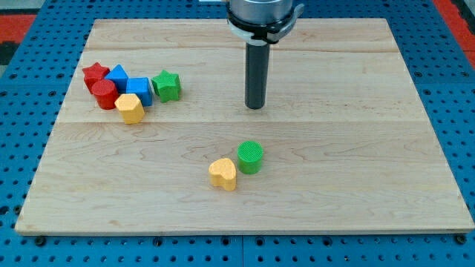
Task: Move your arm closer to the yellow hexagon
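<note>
The yellow hexagon (130,108) lies at the view's left, at the lower edge of a cluster of blocks. My tip (255,107) stands on the board near the middle top, well to the right of the hexagon and apart from every block. The cluster holds a red star (95,73), a red cylinder (105,94), two blue blocks (116,76) (139,89) and a green star (167,85).
A green cylinder (250,156) and a yellow heart (223,173) touch each other below my tip, towards the view's bottom. The wooden board (356,170) lies on a blue perforated table (460,111).
</note>
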You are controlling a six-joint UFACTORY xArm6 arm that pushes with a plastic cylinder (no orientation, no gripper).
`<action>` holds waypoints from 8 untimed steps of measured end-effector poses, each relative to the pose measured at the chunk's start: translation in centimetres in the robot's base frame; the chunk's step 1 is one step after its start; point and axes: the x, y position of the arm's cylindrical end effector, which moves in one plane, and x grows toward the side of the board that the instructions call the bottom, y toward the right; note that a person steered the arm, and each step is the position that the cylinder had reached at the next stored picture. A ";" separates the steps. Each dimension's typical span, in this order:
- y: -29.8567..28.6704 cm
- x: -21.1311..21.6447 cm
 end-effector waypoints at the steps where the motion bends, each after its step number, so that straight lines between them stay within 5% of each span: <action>1: 0.0 3.4; 3: 0.2 7.8; 7: 2.8 2.5; 8: 2.6 4.2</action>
